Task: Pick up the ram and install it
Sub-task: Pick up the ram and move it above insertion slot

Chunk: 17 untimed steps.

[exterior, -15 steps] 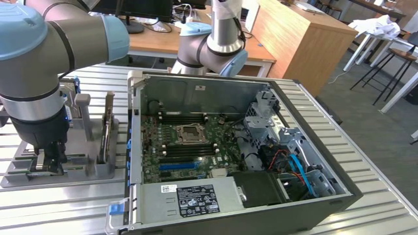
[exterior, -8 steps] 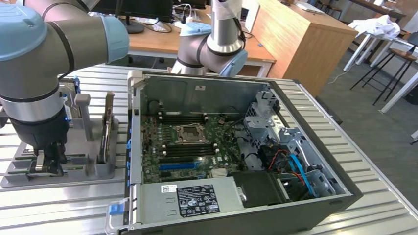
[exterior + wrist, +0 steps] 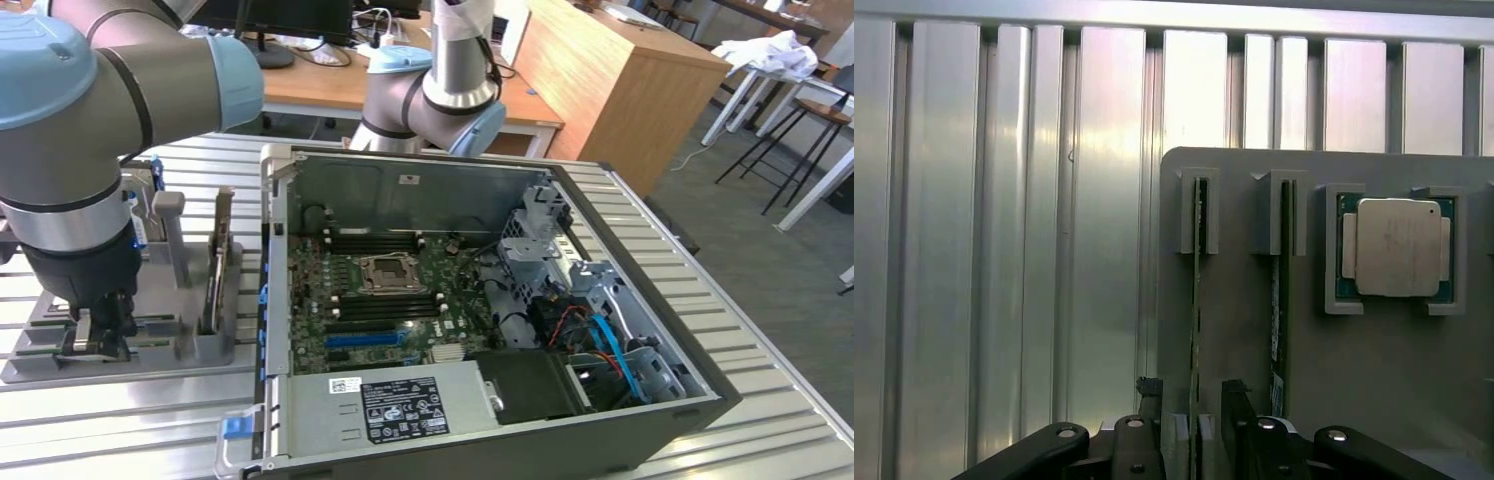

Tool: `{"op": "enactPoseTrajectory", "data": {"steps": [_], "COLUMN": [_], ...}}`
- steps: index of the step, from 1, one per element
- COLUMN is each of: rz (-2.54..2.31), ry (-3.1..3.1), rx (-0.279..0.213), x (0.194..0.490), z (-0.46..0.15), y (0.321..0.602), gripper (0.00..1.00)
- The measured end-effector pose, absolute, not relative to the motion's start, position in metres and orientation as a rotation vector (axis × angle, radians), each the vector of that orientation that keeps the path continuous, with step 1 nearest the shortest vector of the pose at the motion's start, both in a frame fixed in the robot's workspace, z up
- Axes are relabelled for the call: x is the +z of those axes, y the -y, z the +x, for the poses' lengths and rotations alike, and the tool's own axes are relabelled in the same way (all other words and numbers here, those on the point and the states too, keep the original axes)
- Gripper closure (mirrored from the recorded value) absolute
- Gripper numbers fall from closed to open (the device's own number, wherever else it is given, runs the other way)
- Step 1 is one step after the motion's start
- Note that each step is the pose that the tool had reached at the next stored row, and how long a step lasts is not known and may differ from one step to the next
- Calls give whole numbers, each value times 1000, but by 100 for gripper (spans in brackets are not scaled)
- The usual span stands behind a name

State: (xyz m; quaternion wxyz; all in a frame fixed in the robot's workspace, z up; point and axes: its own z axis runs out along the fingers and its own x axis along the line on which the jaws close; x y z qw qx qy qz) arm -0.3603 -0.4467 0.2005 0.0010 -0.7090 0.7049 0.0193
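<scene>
The ram [image 3: 1198, 260] is a thin green stick standing on edge in a slot of the grey holder [image 3: 1239, 330]. My gripper [image 3: 1192, 415] is open and straddles the stick's near end, one dark finger on each side with a small gap to the board. In the exterior view the gripper [image 3: 100, 335] is lowered onto the holder [image 3: 187, 345] at that view's left, beside the open computer case [image 3: 627, 395]. The motherboard [image 3: 387, 290] lies inside the case, with long memory slots [image 3: 380, 243] next to the processor socket.
A second thin stick [image 3: 1278, 300] stands in the neighbouring slot, and a processor chip [image 3: 1397, 247] lies in a pocket of the holder. An upright card [image 3: 215, 260] and a hard drive [image 3: 142, 225] stand on the holder. Ribbed metal table [image 3: 1004, 250] all around.
</scene>
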Motion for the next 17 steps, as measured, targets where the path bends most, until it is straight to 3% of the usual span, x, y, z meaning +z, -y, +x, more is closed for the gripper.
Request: {"op": "enactPoseTrajectory", "data": {"steps": [17], "rz": [-2226], "ry": [-2213], "rx": [60], "x": [198], "z": [-361], "y": [446], "gripper": [63]}}
